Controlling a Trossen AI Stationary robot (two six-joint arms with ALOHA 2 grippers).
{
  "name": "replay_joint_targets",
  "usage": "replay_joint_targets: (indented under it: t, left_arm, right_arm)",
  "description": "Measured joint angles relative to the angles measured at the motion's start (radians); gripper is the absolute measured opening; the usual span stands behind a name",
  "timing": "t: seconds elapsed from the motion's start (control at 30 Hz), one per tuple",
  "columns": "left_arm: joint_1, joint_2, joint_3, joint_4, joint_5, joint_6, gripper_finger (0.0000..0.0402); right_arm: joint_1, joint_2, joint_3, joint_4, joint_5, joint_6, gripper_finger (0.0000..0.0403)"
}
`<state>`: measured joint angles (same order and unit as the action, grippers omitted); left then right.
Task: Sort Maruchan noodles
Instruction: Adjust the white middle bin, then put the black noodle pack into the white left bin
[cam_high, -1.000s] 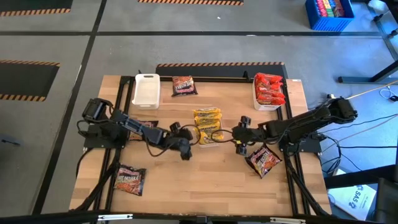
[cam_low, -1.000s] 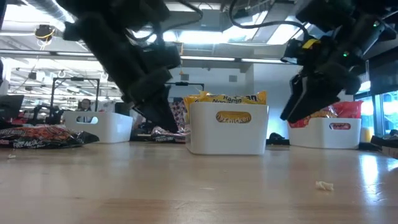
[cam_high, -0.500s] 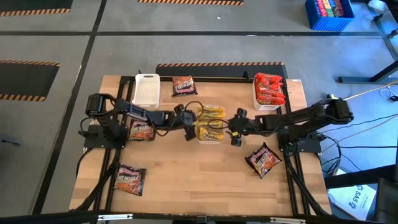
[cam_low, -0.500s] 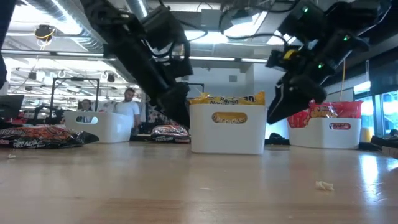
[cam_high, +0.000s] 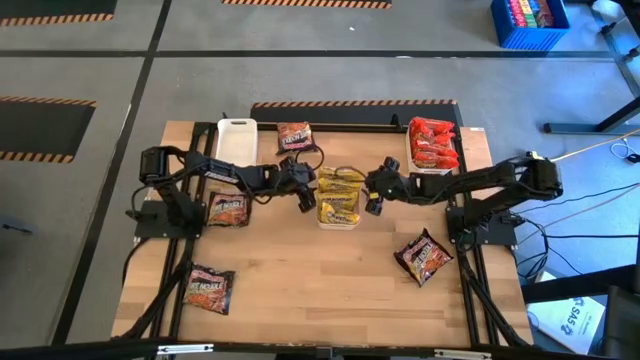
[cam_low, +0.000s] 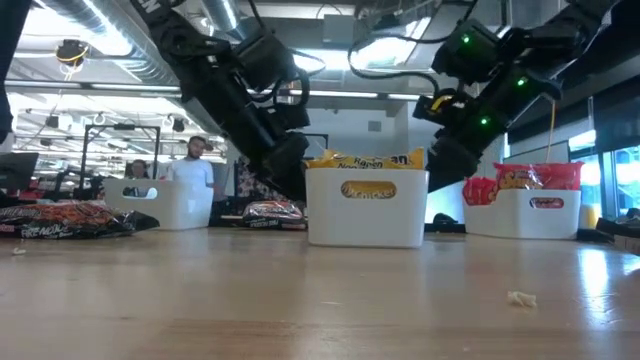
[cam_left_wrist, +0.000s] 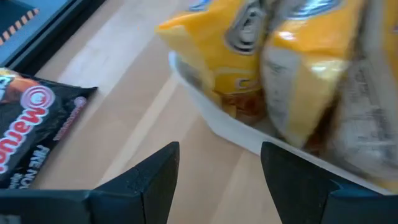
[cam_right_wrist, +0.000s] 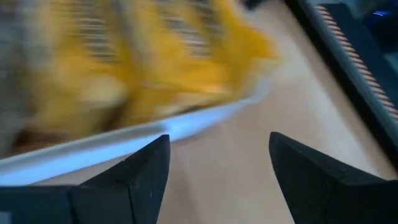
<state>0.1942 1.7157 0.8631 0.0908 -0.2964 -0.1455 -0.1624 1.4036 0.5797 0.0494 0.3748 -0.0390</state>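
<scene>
**Two claws flank the yellow-packet tray**

Two dark arms meet at the middle of the worktop (cam_high: 330, 270) in the high view. The left claw (cam_high: 303, 190) sits just left of the centre tray (cam_high: 338, 217), the right claw (cam_high: 376, 190) just right of it. A second ago both hung lower in the frame, below the tray's lower corners; both have since moved up to its sides. Each wrist view shows its own two fingers partly open with nothing between them.

Three white trays stand on the worktop. The centre tray is packed with yellow Maruchan packets (cam_high: 337, 192), too crowded to count. The tray at upper right (cam_high: 429, 170) holds red packets (cam_high: 432, 142), also too crowded to count; the tray at upper left (cam_high: 236, 142) shows only its white floor.

Four dark packets lie loose: one (cam_high: 294, 137) near the top beside the upper-left tray, one (cam_high: 228, 209) at mid left partly under the left arm, one (cam_high: 208, 289) at lower left, one (cam_high: 424, 257) at lower right. These rest where they lay a second ago.

The left wrist view reads "Maru" in white on a dark packet (cam_left_wrist: 34, 124). In the low view, the centre tray's front (cam_low: 367, 208) has an oval handle hole that shows the yellow packets inside, and two people (cam_low: 198, 165) stand in the room behind.
</scene>
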Motion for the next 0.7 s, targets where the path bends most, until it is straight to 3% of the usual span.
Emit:
replay_joint_targets:
  t: [0.23,0.37,0.53,0.7]
  left_arm:
    - [-0.022,-0.111,0.013,-0.154,-0.002,-0.007,0.0222]
    - [-0.048,-0.245,0.038,-0.342,0.007,-0.064,0.0222]
    - [-0.074,-0.421,0.049,-0.583,0.116,-0.21,0.0222]
    - [-0.11,-0.544,0.051,-0.85,0.143,-0.435,0.0222]
  right_arm:
    - [0.008,-0.104,0.029,-0.176,0.051,0.017,0.0257]
    - [0.063,-0.18,0.033,-0.206,-0.025,0.056,0.0257]
    - [0.154,-0.195,0.029,-0.138,-0.138,0.055,0.0257]
    - [0.256,-0.189,0.023,-0.088,-0.073,0.033,0.0257]
